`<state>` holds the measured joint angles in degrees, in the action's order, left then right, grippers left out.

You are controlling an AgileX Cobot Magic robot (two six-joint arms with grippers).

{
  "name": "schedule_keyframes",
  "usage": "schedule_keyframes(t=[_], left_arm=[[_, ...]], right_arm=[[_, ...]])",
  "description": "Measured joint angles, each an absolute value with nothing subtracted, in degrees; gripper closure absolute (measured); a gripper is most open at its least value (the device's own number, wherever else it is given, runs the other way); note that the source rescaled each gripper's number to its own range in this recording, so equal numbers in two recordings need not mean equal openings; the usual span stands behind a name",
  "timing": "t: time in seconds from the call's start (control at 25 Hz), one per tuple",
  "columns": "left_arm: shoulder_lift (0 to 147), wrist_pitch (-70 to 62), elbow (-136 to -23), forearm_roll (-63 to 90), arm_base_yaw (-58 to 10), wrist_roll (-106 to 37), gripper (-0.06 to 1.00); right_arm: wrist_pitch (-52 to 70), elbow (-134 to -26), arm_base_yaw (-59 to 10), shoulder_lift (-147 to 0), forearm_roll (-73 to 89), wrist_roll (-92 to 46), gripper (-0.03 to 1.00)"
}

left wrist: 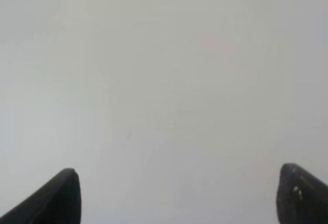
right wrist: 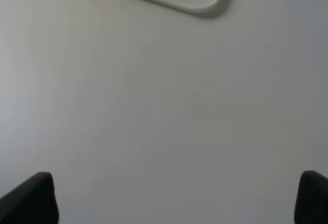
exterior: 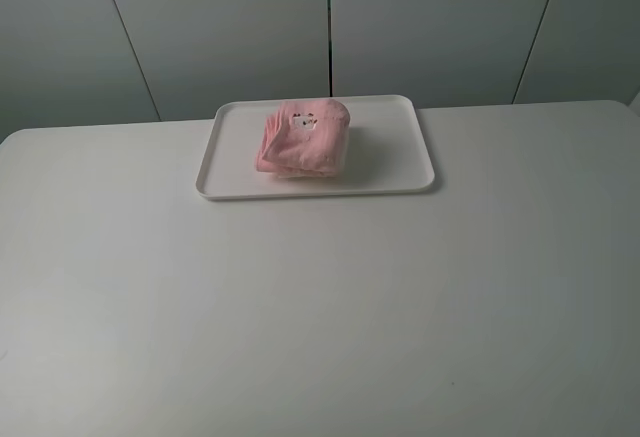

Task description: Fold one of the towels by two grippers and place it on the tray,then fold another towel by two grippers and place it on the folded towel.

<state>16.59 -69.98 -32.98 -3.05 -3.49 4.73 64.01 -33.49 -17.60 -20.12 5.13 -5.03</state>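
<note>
Folded pink towels (exterior: 304,138) lie stacked in a bundle on the white tray (exterior: 390,177) at the back middle of the table; the top one shows a small printed face. How many towels are in the stack I cannot tell. Neither arm shows in the exterior high view. In the left wrist view my left gripper (left wrist: 177,196) is open and empty over bare white table. In the right wrist view my right gripper (right wrist: 177,198) is open and empty above the table, with a corner of the tray (right wrist: 202,1) beyond it.
The white table (exterior: 320,307) has nothing else on it. Its back edge runs just behind the tray, against grey wall panels (exterior: 230,27).
</note>
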Motion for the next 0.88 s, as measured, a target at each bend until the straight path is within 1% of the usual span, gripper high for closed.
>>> schedule_keyframes(t=[0.12,0.4,0.72,0.88], left_arm=[[11.51,-70.29,-32.48,-3.05,-3.49,6.47,-0.04],[0.98,-70.29,-32.29,-3.05,-3.49,7.08,-0.04],[-0.03,-69.82,-32.14,-3.05,-3.49,7.16,-0.04],[-0.03,-64.50,-30.38,-3.05,-3.49,7.16,-0.04]], right_arm=[[66.20,-33.27,-17.60,-16.14,5.13,-4.93,-0.03],[65.66,-30.56,-17.60,-7.95,5.18,-4.93,-0.03],[63.25,-29.45,-17.60,-1.08,5.27,-6.00,-0.03],[63.16,-29.45,-17.60,-0.16,5.27,-6.00,-0.03]])
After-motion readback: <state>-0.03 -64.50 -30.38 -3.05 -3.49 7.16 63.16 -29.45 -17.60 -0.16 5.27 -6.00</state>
